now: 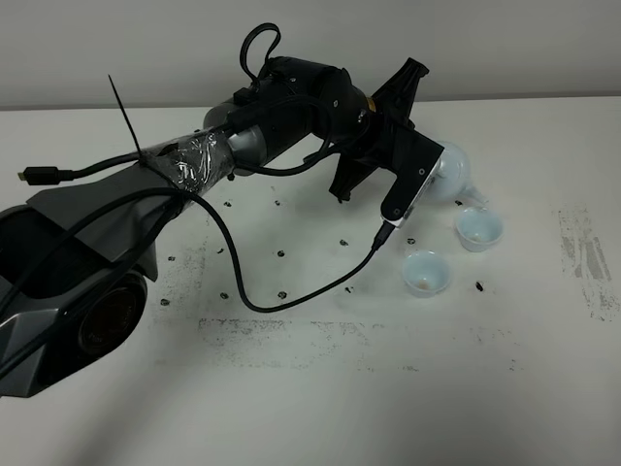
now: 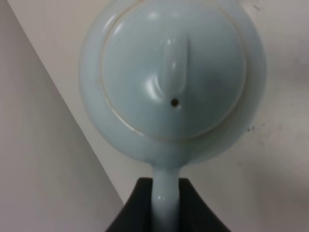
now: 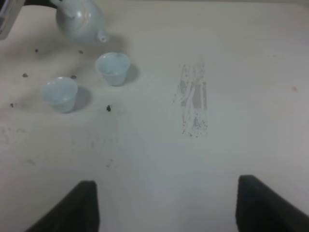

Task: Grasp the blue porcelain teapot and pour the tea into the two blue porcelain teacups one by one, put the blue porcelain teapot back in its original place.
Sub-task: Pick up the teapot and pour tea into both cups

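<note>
1. We list the left fingers point(image 2: 135, 212) as clamped on the teapot point(image 2: 174, 77) by its handle, the pot just beyond their tips.
2. We list the first cup point(image 1: 478, 229) just beside the spout. The second cup point(image 1: 426, 273) is near it, farther from those fingers. Both stand on the surface point(image 1: 320, 388).
3. We list the right fingers point(image 3: 77, 212) as spread wide, gripping nothing, both cups well ahead of them.

A: First entry?
B: White table point(image 1: 291, 417), matte top.
A: Marks on it?
B: Dark specks point(image 1: 280, 254) scattered mid-table; grey scuff patch point(image 1: 585, 260) near the table's right side; faint smudged band point(image 1: 340, 332) toward its front. Pale wall point(image 1: 97, 39) behind the table.
</note>
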